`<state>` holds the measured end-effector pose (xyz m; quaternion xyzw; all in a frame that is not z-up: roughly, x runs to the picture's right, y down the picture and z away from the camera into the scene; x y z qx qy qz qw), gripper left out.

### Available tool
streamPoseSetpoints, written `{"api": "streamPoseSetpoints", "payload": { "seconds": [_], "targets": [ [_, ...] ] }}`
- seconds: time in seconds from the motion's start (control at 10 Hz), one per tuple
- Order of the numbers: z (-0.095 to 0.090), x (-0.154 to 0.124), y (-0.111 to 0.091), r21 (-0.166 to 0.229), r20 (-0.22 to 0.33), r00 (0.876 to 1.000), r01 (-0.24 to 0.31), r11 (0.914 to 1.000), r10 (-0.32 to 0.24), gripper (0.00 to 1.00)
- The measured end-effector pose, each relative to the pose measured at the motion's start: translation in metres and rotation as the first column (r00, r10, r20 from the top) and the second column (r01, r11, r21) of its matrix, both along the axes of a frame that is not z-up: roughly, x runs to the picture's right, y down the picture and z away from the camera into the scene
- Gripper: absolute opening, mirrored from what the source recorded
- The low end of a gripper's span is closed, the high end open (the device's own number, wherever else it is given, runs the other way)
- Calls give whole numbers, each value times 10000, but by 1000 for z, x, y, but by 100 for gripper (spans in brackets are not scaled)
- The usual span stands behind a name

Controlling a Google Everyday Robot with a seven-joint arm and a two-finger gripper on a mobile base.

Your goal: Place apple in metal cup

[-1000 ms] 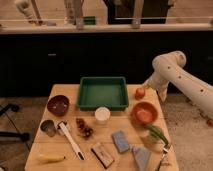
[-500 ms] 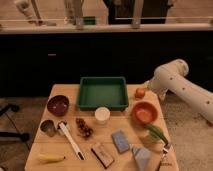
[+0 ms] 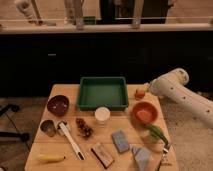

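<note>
Apple (image 3: 139,93) beside hand (image 3: 146,88) over wooden table (image 3: 43,145), dark cabinets (image 3: 100,55) behind

No writing, label, brand, number or sign can be read on the table (image 3: 64,91) or on anything it carries; the flat dark packet (image 3: 102,155) near the front edge shows nothing legible; the gripper (image 3: 146,89) sits at the table's far right edge, just beside the apple (image 3: 139,93).

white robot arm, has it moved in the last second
Yes: its elbow dropped from above the green tray's back rim to level with it; the gripper sits by the small orange-red apple.
</note>
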<state>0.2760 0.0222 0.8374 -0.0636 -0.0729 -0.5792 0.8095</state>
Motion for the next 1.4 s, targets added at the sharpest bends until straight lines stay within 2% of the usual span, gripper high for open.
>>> {"api": "streamPoseSetpoints", "payload": {
  "seconds": [0.2,0.7,1.4],
  "targets": [
    [21,-5,-7,-114,121,9989,453,9989,-451,80],
    [54,-6,-18,-593,464,9915,1242,9905,-1215,80],
    [100,-22,-22,-1537,549,9796,1997,9677,-1935,80]
  ]
}}
